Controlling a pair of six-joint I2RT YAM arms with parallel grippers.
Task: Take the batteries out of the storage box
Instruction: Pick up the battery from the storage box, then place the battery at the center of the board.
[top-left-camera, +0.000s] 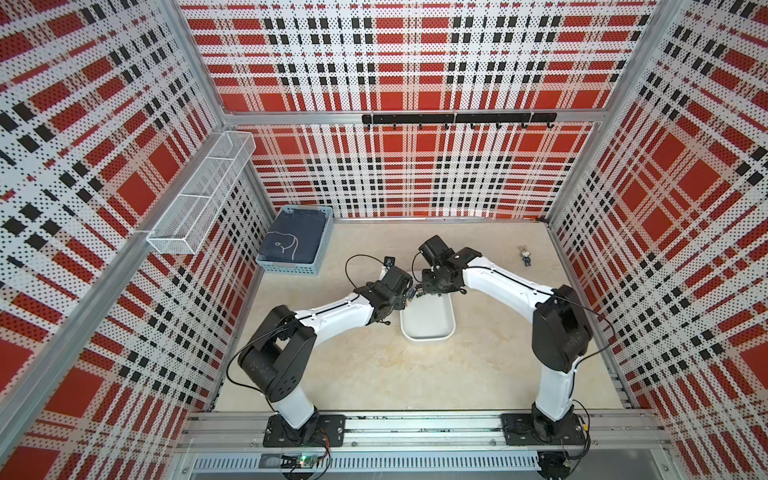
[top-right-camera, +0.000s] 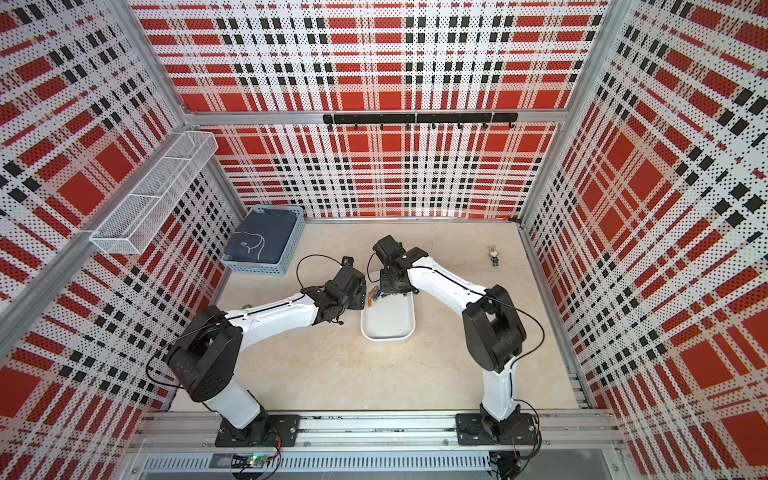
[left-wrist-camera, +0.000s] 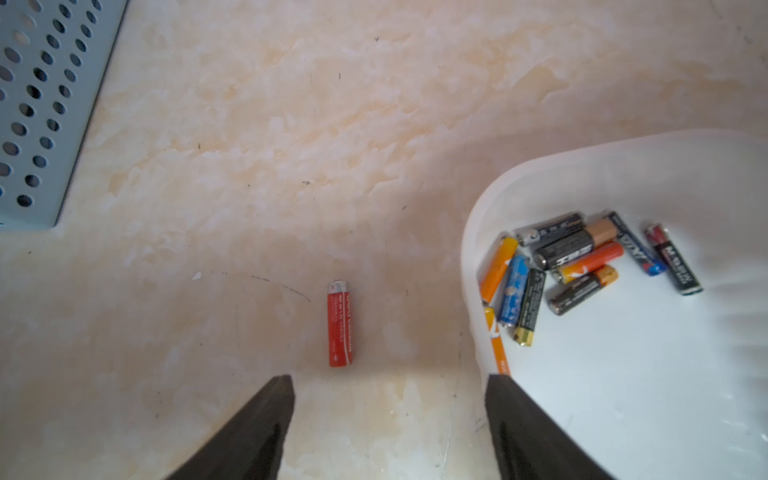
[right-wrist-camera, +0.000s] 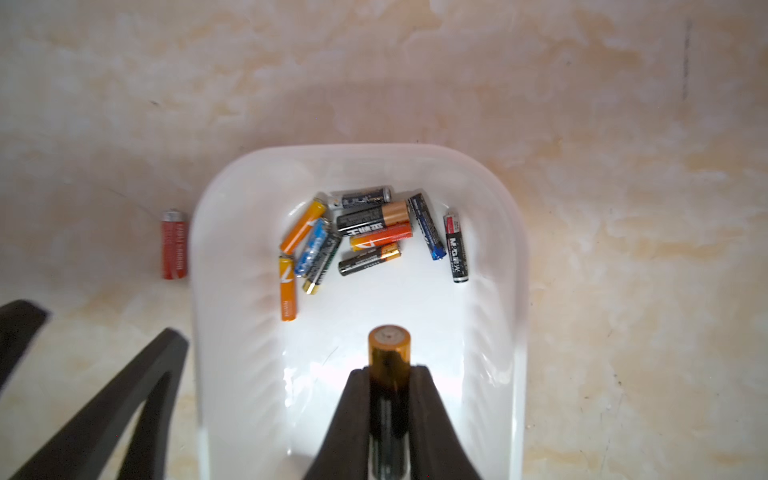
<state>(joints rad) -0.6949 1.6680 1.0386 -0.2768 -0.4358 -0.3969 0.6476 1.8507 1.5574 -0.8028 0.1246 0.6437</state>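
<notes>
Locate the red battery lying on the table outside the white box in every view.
Left wrist: red battery on the table ahead of the left gripper, beside the storage box.
Right wrist: red battery just outside the box wall.
Both top views: not visible; left arm covers that spot.
Shared landmark: the storage box's white rim.

Only "M&G" reads clearly, on a black battery (right-wrist-camera: 456, 254) in the storage box (right-wrist-camera: 232, 249).

The batteries (right-wrist-camera: 365, 232) lie in the storage box (right-wrist-camera: 226, 208) ahead of the right pincer (right-wrist-camera: 390, 370). One battery (left-wrist-camera: 340, 324) lies outside on the surface (left-wrist-camera: 249, 166), ahead of the left pincer (left-wrist-camera: 388, 378).
</notes>
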